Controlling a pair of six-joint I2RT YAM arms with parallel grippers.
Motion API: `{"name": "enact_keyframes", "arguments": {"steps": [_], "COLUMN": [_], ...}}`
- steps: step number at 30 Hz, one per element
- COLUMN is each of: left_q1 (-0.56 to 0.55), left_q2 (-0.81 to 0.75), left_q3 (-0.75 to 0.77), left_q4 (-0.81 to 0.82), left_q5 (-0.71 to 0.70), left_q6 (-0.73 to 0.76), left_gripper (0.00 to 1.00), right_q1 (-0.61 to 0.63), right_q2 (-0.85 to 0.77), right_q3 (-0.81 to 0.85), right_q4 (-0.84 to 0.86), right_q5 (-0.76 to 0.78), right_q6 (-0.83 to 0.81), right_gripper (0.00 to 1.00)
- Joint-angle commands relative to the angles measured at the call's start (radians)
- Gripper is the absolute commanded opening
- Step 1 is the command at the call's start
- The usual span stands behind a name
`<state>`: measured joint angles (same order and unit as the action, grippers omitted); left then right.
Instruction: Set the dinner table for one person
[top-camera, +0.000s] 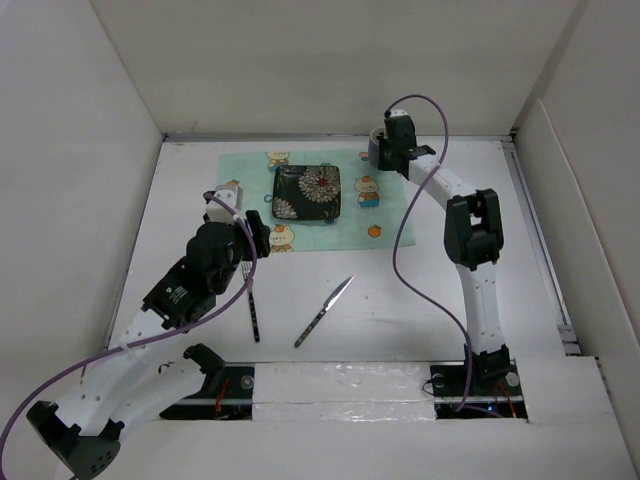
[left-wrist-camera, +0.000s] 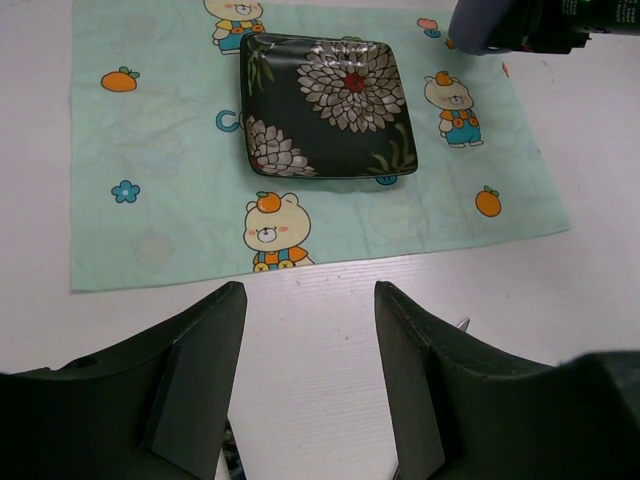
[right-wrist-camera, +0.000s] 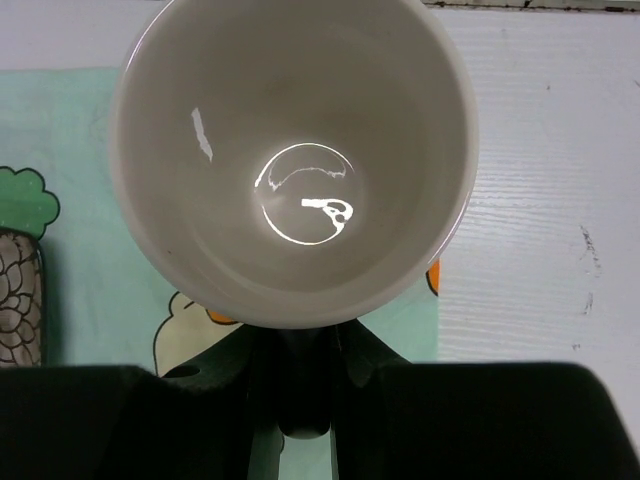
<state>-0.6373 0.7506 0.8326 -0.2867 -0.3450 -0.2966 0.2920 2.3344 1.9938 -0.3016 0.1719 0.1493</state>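
The white dinner table (top-camera: 420, 300) carries a mint-green placemat (top-camera: 350, 215) with a dark flowered square plate (top-camera: 307, 192) on it. My right gripper (right-wrist-camera: 300, 340) is shut on the handle of a grey mug (right-wrist-camera: 295, 150), white inside, over the placemat's far right corner (top-camera: 379, 150). I cannot tell whether the mug rests on the mat. My left gripper (left-wrist-camera: 310, 290) is open and empty, high over bare table just in front of the placemat (left-wrist-camera: 300, 215). A dark-handled fork (top-camera: 254, 310) and a knife (top-camera: 323, 312) lie on the table in front of the mat.
Upright white panels (top-camera: 90, 200) border the table on the left, back and right. The right arm (top-camera: 470, 230) stretches across the right side toward the far edge. The knife's tip (left-wrist-camera: 463, 323) shows beside my left gripper's right finger.
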Motion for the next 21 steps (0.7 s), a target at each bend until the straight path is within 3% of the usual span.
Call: {"name": "enact_keyframes", "arguments": {"steps": [1,12,18,21], "left_q1": [0.004,0.004,0.004,0.004], "left_q2": [-0.007,-0.004,-0.007,-0.007], "left_q3": [0.005,0.005,0.005,0.005], "left_q4": [0.014,0.014,0.012,0.017], "left_q5": [-0.014,-0.006,-0.008,-0.008], "left_q6": [0.004,0.005,0.005,0.005], "left_gripper": [0.51,0.51,0.51,0.52], "right_q1": [0.013,0.033,0.033,0.033], "right_q2": [-0.014,0.019,0.008,-0.030], "right_q3": [0.078,0.062,0.059,0.010], "right_q4": [0.098,0.098,0.082,0.113], "right_q5": [0.003,0.095,0.130,0.144], "right_q6": [-0.016,-0.034,-0.017,-0.002], "right_gripper": [0.00,0.00,0.28,0.52]}}
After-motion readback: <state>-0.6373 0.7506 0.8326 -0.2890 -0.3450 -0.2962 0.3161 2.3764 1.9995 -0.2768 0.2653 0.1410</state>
